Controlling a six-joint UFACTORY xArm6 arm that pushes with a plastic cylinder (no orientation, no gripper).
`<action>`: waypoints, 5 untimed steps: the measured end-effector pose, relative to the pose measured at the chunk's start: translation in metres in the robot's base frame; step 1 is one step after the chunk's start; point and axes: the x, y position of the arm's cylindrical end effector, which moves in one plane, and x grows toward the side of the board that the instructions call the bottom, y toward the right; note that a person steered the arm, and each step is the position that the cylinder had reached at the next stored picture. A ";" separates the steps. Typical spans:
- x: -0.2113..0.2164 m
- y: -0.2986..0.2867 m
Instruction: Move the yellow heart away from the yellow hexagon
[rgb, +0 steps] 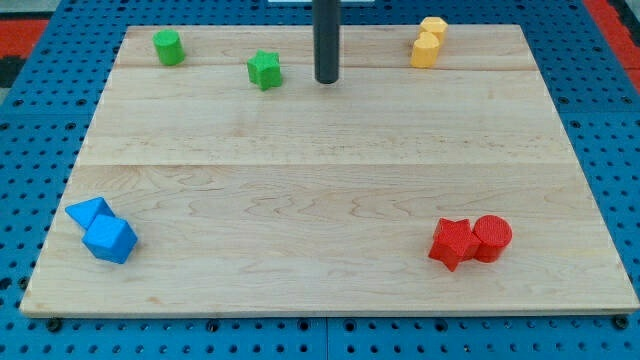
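Observation:
Two yellow blocks touch each other near the view's top right. The upper one (434, 27) looks like the yellow hexagon and the lower one (425, 51) like the yellow heart, though their shapes are hard to make out. My tip (327, 80) rests on the wooden board (330, 180) near the top middle. It is well to the left of the yellow pair and just right of a green star (265, 70). It touches no block.
A green rounded block (168, 47) sits at the top left. A blue triangle (88, 212) and a blue cube (110, 240) touch at the bottom left. A red star (453, 243) and a red cylinder (492, 238) touch at the bottom right.

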 end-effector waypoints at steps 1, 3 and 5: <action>0.005 -0.024; 0.006 -0.097; 0.003 -0.023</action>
